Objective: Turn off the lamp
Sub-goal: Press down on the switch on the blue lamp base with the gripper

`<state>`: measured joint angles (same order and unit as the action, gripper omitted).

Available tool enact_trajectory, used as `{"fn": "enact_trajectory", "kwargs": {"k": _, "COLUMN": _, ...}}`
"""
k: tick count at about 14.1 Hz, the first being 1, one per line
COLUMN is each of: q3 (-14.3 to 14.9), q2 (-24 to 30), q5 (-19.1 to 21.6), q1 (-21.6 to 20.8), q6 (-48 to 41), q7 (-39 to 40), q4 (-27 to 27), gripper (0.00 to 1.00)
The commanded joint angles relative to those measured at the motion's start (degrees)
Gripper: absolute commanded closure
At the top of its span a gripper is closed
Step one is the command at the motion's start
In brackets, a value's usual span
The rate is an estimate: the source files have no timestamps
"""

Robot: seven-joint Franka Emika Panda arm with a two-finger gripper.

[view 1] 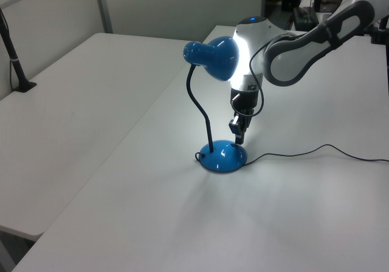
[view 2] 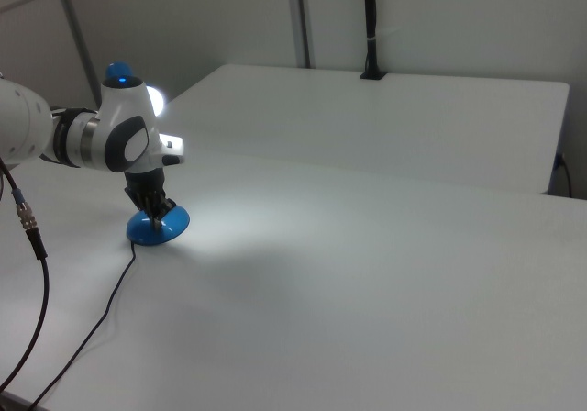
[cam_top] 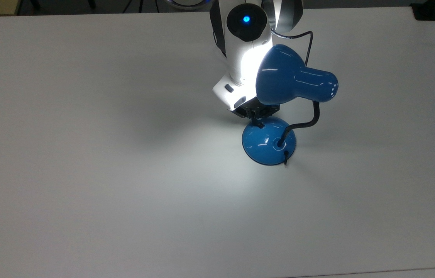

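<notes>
Lamp (cam_top: pixel 294 79) shade mouth toward the top view's left, lit.

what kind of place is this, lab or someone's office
Most likely a robotics lab: a white robot arm works over plain white tables that carry a lit blue desk lamp, with bare partition walls behind.

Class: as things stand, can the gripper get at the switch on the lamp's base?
Probably yes. The gripper hangs just over the lamp base's switch side, under the shade, and nothing lies between them.
</notes>
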<state>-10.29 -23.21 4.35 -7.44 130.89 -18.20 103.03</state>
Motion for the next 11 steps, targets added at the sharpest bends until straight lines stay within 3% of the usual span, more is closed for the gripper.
{"fn": "enact_trajectory", "kwargs": {"k": 1, "q3": 0.27, "q2": -0.08, "q5": 0.84, "q1": -0.56, "q6": 2.35, "q7": -2.01, "q4": 0.41, "gripper": 1.00}}
{"fn": "enact_trajectory", "kwargs": {"k": 11, "q3": -0.52, "q2": 0.44, "q5": 0.92, "q1": -0.56, "q6": 2.08, "q7": -3.33, "q4": -0.02, "gripper": 1.00}}
